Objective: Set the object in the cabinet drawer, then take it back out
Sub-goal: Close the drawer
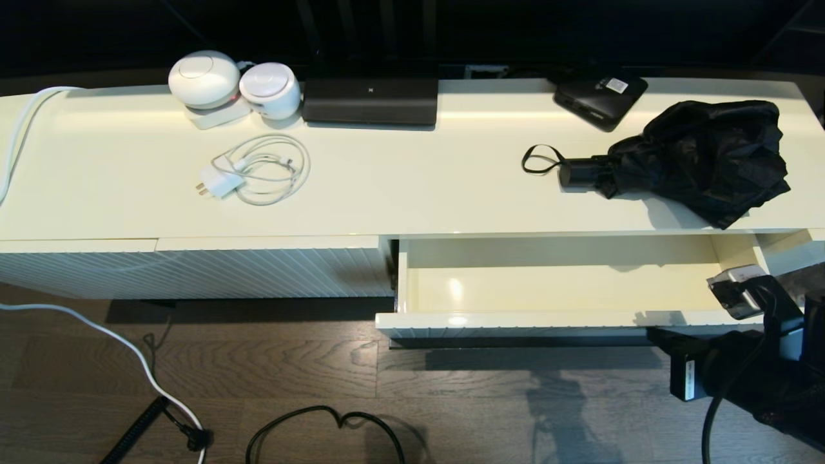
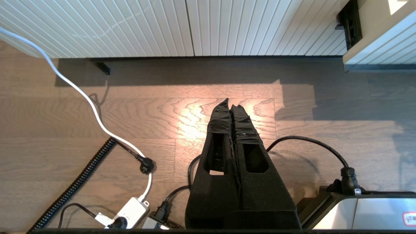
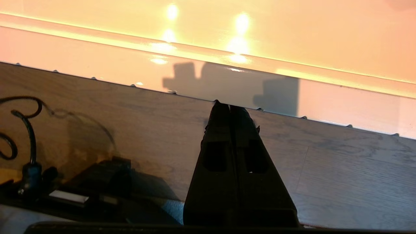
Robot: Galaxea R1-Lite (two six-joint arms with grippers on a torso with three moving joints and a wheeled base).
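The black folding umbrella (image 1: 702, 158) lies on the cabinet top at the right, its short handle (image 1: 580, 173) and wrist loop (image 1: 540, 159) pointing left. Below it the cream drawer (image 1: 515, 319) stands pulled out, with nothing inside. In the head view my right arm (image 1: 741, 296) is at the drawer's right front corner. The right gripper (image 3: 229, 105) is shut and holds nothing, its tips just in front of the drawer's front edge (image 3: 341, 100), over the floor. My left gripper (image 2: 230, 103) is parked low over the wooden floor, shut and empty, with the drawer's corner (image 2: 380, 45) off to one side.
On the cabinet top are two white round devices (image 1: 205, 78), a black rectangular device (image 1: 370, 100), a flat black box with a sticker (image 1: 599, 98) and a white charger with coiled cable (image 1: 258, 169). A ribbed panel (image 1: 193, 270) stays closed at left. Cables (image 1: 322, 425) trail on the floor.
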